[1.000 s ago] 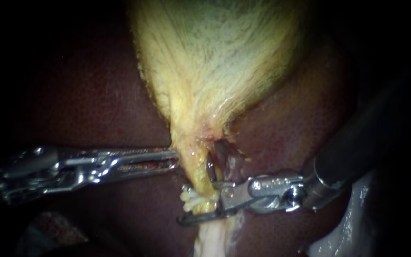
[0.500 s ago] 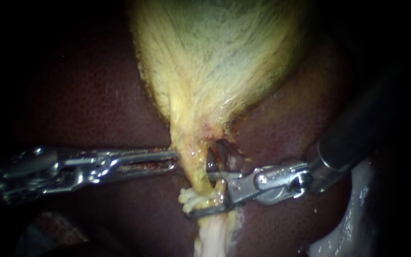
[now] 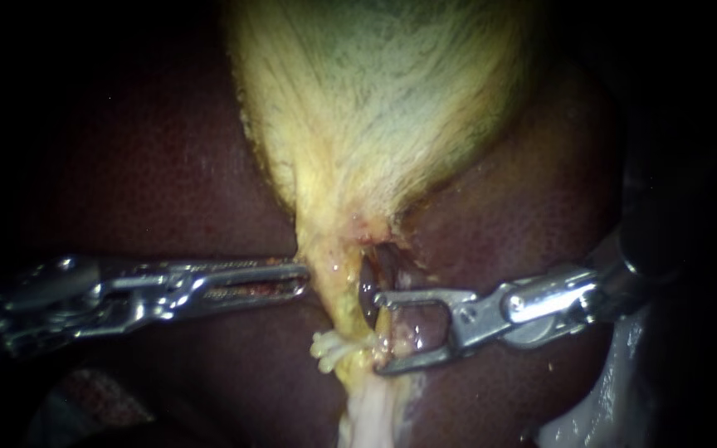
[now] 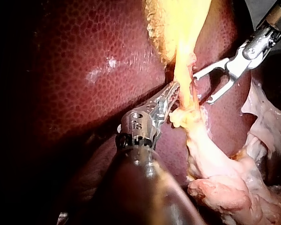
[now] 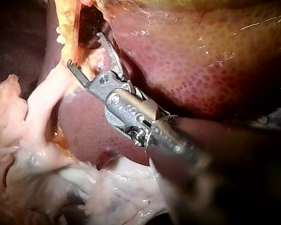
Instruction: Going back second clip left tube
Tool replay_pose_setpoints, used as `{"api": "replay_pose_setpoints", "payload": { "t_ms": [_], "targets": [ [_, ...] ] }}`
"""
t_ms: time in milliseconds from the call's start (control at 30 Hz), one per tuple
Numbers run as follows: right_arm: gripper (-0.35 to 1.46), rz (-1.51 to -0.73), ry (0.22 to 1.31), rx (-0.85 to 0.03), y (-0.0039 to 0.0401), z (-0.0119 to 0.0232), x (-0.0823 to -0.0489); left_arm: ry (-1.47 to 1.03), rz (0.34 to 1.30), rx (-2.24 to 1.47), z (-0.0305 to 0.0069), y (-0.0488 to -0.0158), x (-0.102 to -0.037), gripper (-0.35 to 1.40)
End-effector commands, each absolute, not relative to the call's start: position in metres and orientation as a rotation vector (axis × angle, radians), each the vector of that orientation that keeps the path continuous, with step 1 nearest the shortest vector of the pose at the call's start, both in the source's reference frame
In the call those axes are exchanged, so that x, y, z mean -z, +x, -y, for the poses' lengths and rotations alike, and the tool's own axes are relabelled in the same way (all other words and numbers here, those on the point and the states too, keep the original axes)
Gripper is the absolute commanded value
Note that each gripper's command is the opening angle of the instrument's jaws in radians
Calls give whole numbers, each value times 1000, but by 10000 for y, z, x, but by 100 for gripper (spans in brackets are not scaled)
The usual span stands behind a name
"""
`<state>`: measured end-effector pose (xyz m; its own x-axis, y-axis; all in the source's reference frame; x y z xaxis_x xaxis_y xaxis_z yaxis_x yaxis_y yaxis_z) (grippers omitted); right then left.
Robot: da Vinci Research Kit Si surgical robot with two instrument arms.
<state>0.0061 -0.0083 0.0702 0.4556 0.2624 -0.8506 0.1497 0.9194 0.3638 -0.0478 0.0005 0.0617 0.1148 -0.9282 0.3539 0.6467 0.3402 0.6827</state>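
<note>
The yellow-green gallbladder [image 3: 375,108] narrows to a yellow tube [image 3: 346,319] lying on the dark liver [image 3: 168,182]. A pale knobbly lump [image 3: 329,347] sticks out of the tube's left side; I cannot tell whether it is a clip. A darker tube [image 3: 368,290] runs just to its right. My left instrument [image 3: 302,279] comes in level, its jaws shut on the gallbladder's neck [image 4: 180,89]. The jaws of my right instrument [image 3: 378,332] stand wide open just right of the yellow tube, tips near it, nothing gripped. The wrist views show the same for the left instrument [image 4: 174,93] and the right instrument [image 5: 86,49].
Pale fatty tissue [image 3: 371,415] hangs below the tube and spreads wide in the wrist views [image 4: 225,187] [image 5: 47,164]. A whitish fold [image 3: 616,398] lies at the lower right. Liver surrounds the tubes on both sides.
My right instrument has drawn back to the right, away from the yellow tube, and its jaws have opened wider. The left instrument has held still.
</note>
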Motion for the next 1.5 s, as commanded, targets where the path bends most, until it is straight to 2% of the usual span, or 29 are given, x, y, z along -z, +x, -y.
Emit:
{"api": "replay_pose_setpoints", "payload": {
  "t_ms": [33,400,833,1500],
  "targets": [
    [60,-1103,411,-70,55,78,-698,406,844,1201,-4,-478,-619,-27],
    [60,-1107,367,-41,26,56,-670,402,845,1202,-7,-483,-631,-27],
    [60,-1111,355,-17,22,59,-666,414,838,1187,1,-512,-657,-27],
    [60,-1112,354,-13,21,58,-663,416,838,1186,3,-519,-658,-27]
  ]
}}
